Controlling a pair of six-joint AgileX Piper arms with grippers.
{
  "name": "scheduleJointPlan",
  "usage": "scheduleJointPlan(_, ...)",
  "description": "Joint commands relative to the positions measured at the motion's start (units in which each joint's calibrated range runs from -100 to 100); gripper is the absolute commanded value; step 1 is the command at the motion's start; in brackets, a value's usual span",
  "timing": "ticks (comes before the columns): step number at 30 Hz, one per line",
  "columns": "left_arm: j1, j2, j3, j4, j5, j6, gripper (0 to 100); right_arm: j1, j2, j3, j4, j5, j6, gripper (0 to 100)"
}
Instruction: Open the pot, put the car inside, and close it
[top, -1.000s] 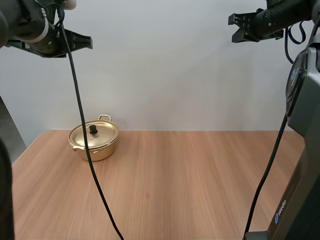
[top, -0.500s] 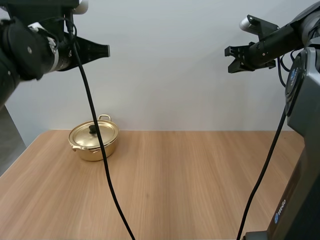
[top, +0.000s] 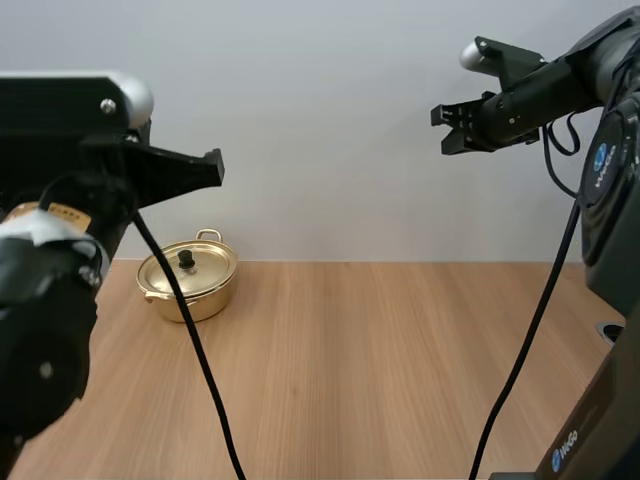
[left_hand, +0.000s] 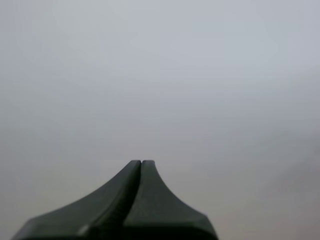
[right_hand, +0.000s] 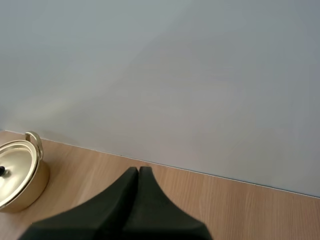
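Left gripper (top: 213, 162) has swung nearer the high camera since the earlier frame and its arm looms larger, while the right gripper (top: 441, 127) has edged inward, high above the table (top: 400, 380). Each wrist view shows its own gripper with fingers pressed together as one dark wedge, holding nothing. Gold pot (top: 188, 282) sits at the table's far left, lid (top: 190, 266) on, well apart from both grippers.

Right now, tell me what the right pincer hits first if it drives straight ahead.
Right pincer: probably the wall just above the table; the pot sits off its line. Depth is unclear.
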Motion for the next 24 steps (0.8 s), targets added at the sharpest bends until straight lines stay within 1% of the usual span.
scheduleJointPlan(1,-0.03,-5.4,27.3,-0.1,-5.4,0.8,0,2.5,-1.7,9.6,-3.7,-14.5,0.1,0)
scheduleJointPlan(4,-0.03,-9.4,28.8,-0.1,-1.6,1.0,0,4.4,-2.4,14.5,-6.6,-20.5,0.4,0)
scheduleJointPlan(5,-0.03,-11.0,28.8,-0.1,3.4,1.3,0,4.7,-2.6,15.9,-6.7,-21.7,0.4,0)
scheduleJointPlan(8,0.14,-15.2,28.8,0.2,11.6,2.0,0,5.2,-4.2,19.3,-6.7,-27.1,0.4,0)
scheduleJointPlan(10,0.14,-17.7,28.8,2.1,17.5,2.1,0,5.5,-5.5,21.0,-7.0,-30.2,0.4,0)
scheduleJointPlan(12,0.14,-19.6,28.8,4.2,25.1,1.8,0,5.9,-6.8,21.9,-7.0,-30.9,0.4,0)
scheduleJointPlan(13,0.14,-19.6,28.8,4.9,28.4,1.4,0,6.1,-7.5,22.5,-7.0,-31.0,0.4,0)
scheduleJointPlan(17,0.50,-19.6,28.8,6.9,32.4,-5.4,0,7.5,-10.3,25.6,-7.1,-32.3,0.4,0)
scheduleJointPlan(19,0.50,-19.6,28.8,7.9,35.9,-6.0,0,8.5,-11.9,27.9,-7.9,-34.0,1.2,0)
scheduleJointPlan(20,0.50,-19.6,28.8,8.5,38.7,-6.0,0,9.0,-12.7,29.0,-8.9,-35.5,2.3,0)
scheduleJointPlan(21,0.50,-19.6,28.8,8.6,38.5,-6.0,0,9.8,-13.5,30.5,-10.7,-38.1,4.0,0)
scheduleJointPlan(24,0.50,-19.6,28.8,8.6,38.5,-6.0,0,12.1,-15.4,34.5,-19.4,-45.2,11.2,0)
